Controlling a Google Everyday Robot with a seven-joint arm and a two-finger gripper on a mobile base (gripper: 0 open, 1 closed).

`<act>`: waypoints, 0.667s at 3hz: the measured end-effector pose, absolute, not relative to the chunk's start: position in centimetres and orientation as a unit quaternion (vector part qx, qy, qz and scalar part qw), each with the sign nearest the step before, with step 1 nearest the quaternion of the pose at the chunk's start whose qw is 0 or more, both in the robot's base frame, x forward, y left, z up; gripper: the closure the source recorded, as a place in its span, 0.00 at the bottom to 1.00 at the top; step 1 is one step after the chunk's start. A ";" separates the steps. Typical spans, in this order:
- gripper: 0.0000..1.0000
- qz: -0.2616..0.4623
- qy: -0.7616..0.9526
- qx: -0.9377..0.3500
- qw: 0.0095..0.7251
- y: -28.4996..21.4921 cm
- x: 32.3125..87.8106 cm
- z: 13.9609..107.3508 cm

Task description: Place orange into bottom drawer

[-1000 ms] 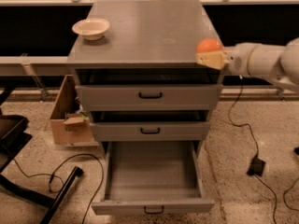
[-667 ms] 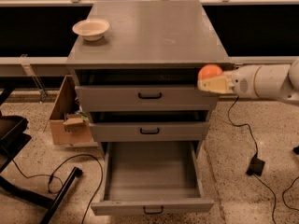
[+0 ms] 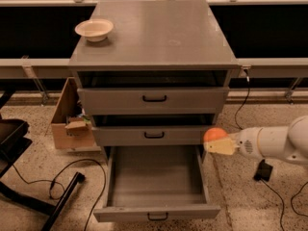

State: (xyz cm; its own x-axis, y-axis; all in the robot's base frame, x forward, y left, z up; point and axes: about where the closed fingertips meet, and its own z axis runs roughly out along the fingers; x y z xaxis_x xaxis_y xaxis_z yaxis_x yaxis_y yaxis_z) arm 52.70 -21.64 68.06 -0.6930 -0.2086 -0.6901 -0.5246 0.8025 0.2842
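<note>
The orange (image 3: 213, 134) is small and round, held in my gripper (image 3: 217, 143) at the end of the white arm that comes in from the right. The gripper is shut on the orange, just right of the cabinet at the height of the middle drawer front. The bottom drawer (image 3: 156, 211) is pulled out wide below and to the left of the gripper. Its grey tray shows nothing inside. The orange hangs above the drawer's right rear corner, near its right wall.
A cream bowl (image 3: 94, 29) sits on the cabinet top (image 3: 159, 32) at the back left. The top drawer (image 3: 154, 99) and the middle drawer (image 3: 154, 135) are nearly closed. A cardboard box (image 3: 70, 121) stands left of the cabinet. Cables and a black chair base (image 3: 29, 196) lie on the floor.
My gripper with the orange has come down from beside the cabinet top to the level of the middle drawer, just above the open bottom drawer's right side.
</note>
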 end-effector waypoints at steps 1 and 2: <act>1.00 0.229 0.895 -0.175 0.340 -22.4 52.7 62.9; 1.00 0.220 0.894 -0.164 0.354 -22.9 53.7 62.8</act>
State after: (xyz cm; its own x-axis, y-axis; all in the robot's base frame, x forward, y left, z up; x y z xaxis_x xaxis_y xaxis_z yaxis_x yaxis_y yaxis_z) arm 53.70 -22.89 62.75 -0.6954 -0.1377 -0.7053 -0.4488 0.8498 0.2766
